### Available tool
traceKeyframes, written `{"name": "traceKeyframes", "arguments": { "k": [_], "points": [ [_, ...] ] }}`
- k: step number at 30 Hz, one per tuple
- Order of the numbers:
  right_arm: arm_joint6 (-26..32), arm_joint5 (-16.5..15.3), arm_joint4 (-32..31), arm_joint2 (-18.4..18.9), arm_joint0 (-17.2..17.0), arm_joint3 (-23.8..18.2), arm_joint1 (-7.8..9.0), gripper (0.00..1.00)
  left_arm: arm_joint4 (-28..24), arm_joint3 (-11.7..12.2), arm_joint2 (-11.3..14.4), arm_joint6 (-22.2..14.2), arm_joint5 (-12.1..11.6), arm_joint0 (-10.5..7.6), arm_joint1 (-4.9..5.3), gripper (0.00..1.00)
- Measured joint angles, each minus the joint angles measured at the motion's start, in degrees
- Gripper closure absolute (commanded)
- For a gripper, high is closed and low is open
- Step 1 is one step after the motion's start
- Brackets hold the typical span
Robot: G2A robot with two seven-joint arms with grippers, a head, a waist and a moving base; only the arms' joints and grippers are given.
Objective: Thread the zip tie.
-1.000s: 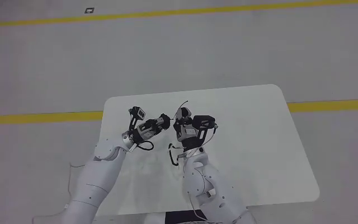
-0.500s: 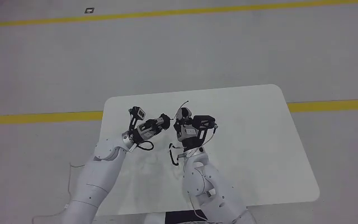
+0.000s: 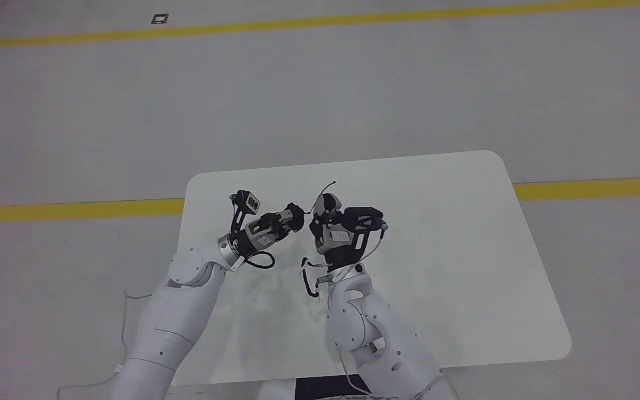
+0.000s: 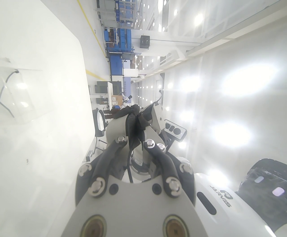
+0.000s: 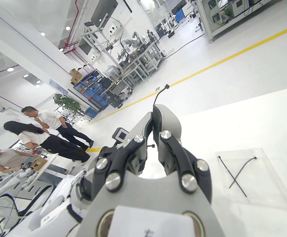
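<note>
A robotics lab set in a big industrial hall. The pale, glossy floor [image 3: 400, 100] is marked with yellow lines [image 5: 224, 59], as factory aisles are. In the upper middle of the right wrist view stand aluminium-frame workstations [image 5: 143, 56] carrying a small robot arm [image 5: 132, 40]. To their left are blue storage racks [image 5: 94, 89] stacked with bins and boxes, and at the upper right an equipment rack hung with cables [image 5: 224, 13]. Red pipes [image 5: 71, 22] run under the high ceiling. The left wrist view shows rows of round ceiling lights [image 4: 198, 19].
</note>
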Motion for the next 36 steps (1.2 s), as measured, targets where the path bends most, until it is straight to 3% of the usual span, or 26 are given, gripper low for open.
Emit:
{"name": "traceKeyframes", "arguments": {
  "k": [25, 36],
  "points": [
    [1.63, 2.86, -1.52, -0.21, 0.7, 1.53, 0.12, 1.0, 0.0, 0.0, 0.0, 0.0, 0.0, 0.0, 0.0, 1.0],
    [2.04, 1.77, -0.8, -0.55, 0.78, 1.45, 0.15, 1.0, 0.0, 0.0, 0.0, 0.0, 0.0, 0.0, 0.0, 1.0]
  ]
}}
